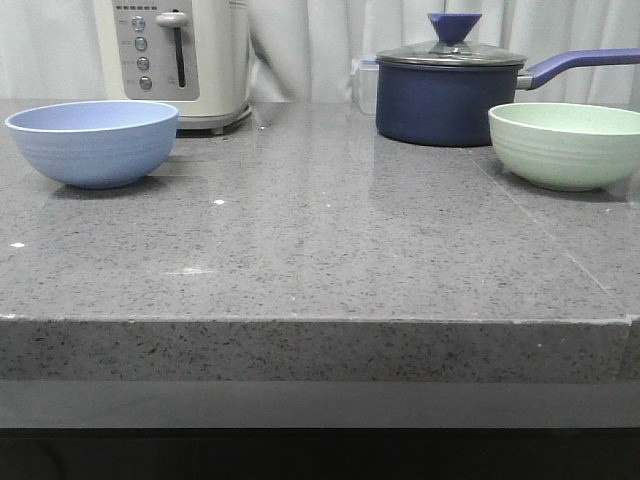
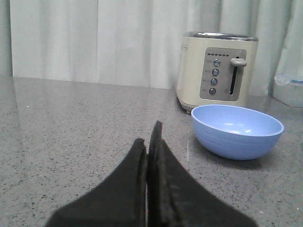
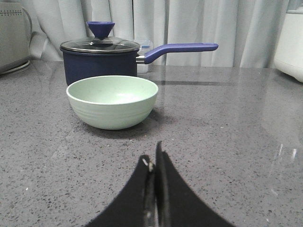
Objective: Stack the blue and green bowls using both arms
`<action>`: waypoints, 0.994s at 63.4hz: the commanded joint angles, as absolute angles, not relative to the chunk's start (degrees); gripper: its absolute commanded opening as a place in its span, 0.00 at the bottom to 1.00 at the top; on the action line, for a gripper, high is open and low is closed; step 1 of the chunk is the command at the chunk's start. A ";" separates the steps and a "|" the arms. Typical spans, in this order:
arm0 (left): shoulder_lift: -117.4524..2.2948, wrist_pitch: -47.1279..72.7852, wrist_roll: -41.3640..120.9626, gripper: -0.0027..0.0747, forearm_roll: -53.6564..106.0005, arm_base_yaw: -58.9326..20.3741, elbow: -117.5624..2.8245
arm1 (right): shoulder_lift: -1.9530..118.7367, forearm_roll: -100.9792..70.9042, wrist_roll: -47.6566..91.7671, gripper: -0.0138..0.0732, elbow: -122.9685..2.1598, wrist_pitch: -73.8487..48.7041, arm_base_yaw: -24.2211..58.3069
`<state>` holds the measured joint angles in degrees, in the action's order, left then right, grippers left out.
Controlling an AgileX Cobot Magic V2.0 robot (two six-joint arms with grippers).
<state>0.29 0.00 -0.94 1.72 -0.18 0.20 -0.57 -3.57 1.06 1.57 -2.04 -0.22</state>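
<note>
Grey speckled stone countertop (image 1: 320,240), both arms absent from the front view. Cream toaster (image 1: 175,55) at the back left edge; navy lidded saucepan (image 1: 450,95) at back right, handle pointing right. Green bowl (image 1: 567,145) upright at the right edge, just in front of the saucepan, apart from it. Blue bowl (image 1: 93,142) upright at the left edge, just in front of the toaster. Bowls well apart, nothing stacked yet. Left gripper (image 2: 150,142) pressed closed, empty; blue bowl ahead and off to one side. Right gripper (image 3: 155,158) likewise closed, empty; green bowl ahead, slightly off-centre. Each arm is likely nearer its own bowl; jaws must open first.
</note>
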 commanded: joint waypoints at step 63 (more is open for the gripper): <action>-14.94 28.23 -1.20 0.01 2.75 -0.10 -40.41 | 15.03 -1.10 1.66 0.09 -35.10 -21.37 -0.65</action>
<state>-10.24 26.85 -0.94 2.02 -0.18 -34.38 10.40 -2.08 1.06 -30.55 -22.56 -0.22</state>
